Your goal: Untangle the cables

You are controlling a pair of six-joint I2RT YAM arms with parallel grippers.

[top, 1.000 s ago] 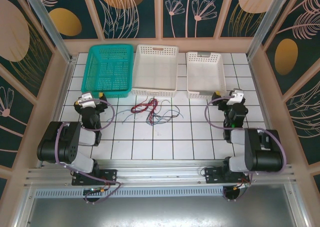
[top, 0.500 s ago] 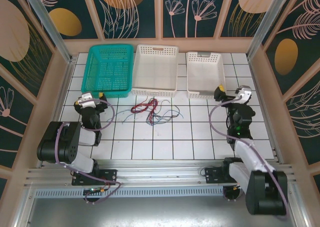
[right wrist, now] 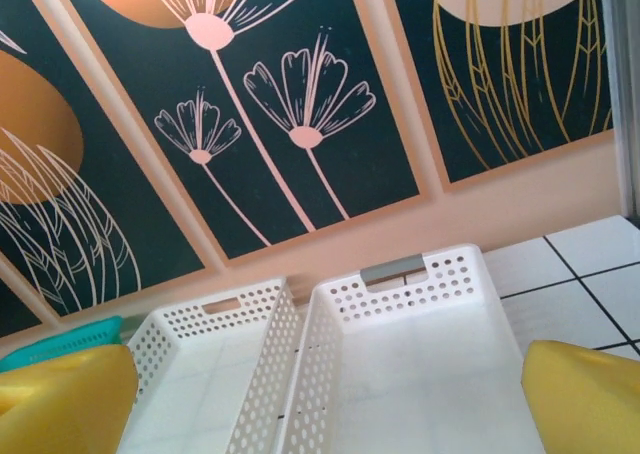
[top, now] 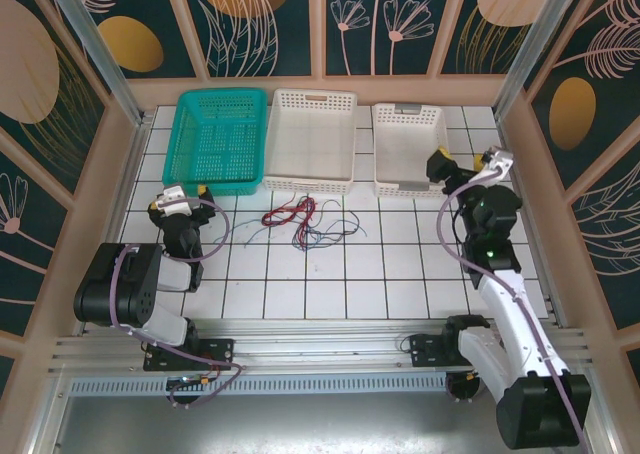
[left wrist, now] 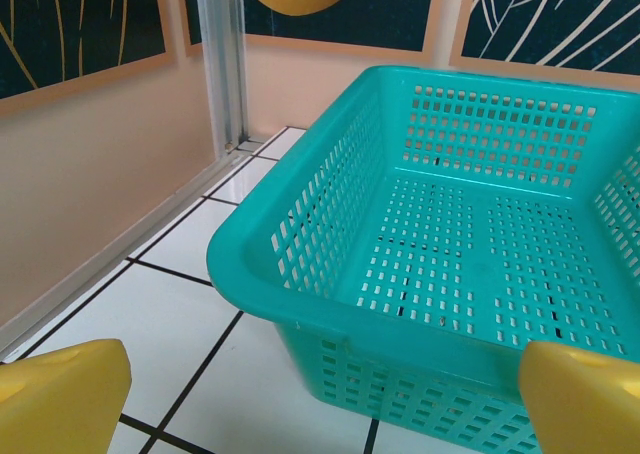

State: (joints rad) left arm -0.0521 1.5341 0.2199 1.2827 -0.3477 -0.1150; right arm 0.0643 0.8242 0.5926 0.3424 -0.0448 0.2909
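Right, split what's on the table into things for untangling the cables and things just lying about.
For the job: the tangled cables on the middle tiles; left gripper and right gripper, both open, neither touching them.
Lying about: teal basket, middle white basket, right white basket, all empty, along the far edge.

Black joints (top: 118, 289), white links (top: 510, 309), purple cables (top: 444, 219), yellow fingers (left wrist: 60, 399) (green light (top: 488, 253), right arm (top: 500, 294))

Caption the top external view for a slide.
Tangled cables lie before three baskets; left arm and right arm stand aside, jaws open.
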